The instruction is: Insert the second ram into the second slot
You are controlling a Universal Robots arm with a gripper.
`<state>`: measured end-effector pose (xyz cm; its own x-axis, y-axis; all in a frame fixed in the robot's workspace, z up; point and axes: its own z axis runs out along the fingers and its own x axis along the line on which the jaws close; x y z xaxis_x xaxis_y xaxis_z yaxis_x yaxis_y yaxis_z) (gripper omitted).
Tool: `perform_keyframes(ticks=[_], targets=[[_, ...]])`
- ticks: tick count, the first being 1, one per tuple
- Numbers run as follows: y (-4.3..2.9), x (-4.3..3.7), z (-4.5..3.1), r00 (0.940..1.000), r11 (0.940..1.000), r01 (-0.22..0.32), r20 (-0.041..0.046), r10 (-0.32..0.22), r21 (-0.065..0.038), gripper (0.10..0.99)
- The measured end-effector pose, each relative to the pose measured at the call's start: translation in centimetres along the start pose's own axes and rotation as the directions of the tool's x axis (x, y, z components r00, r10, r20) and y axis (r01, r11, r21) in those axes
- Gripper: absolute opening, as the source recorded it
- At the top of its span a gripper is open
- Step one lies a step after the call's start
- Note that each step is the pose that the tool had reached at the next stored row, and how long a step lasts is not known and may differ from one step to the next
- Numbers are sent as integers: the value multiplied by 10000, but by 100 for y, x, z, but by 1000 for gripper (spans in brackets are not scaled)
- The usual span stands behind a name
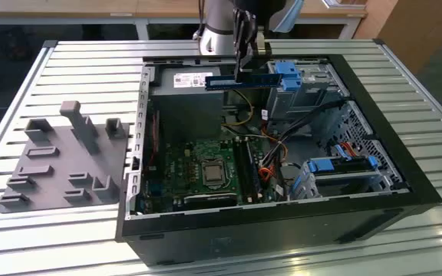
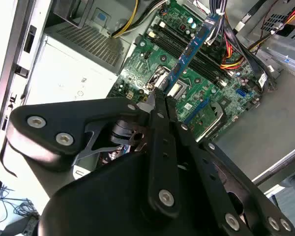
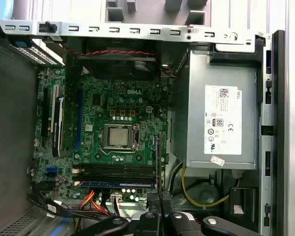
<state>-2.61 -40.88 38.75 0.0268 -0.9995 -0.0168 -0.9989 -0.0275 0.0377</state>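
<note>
Here's the gripper (image 1: pixel 240 73), high over the open computer case (image 1: pixel 405 172), and it has the second ram (image 1: pixel 240 82) clamped between its fingers. The jaws are pinched tight on the middle of the stick, with blue board sticking out on both sides. The second ram hangs level in the air above the far end of the case, just beside the blue drive tabs (image 1: pixel 289 77) and well clear of the motherboard (image 1: pixel 182 167) down below. It isn't seated in anything.

In the second wrist view the black fingers (image 2: pixel 160 113) meet at one point and the second ram (image 2: pixel 191 46) runs straight out from them, with the green board spread out behind it. In the first wrist view the stick shows edge-on as a thin dark line (image 3: pixel 159 157) rising from the gripper (image 3: pixel 160 204). It crosses the long memory slots (image 3: pixel 118 172), which lie side by side next to the processor socket (image 3: pixel 120 135). A blue strip runs along the outermost slot; I can't tell whether that's a stick already seated. The grey power supply (image 3: pixel 221 118) fills the compartment beside the board.

Out on the slatted bench (image 1: pixel 90 63), at the exterior view's left, a grey moulded holder (image 1: pixel 60 155) sits close beside the case.
</note>
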Motion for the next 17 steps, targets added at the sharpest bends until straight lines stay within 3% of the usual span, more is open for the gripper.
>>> perform_keyframes(ticks=[17], targets=[[1,40,-1,10000,10000,0,0,0,0,129]])
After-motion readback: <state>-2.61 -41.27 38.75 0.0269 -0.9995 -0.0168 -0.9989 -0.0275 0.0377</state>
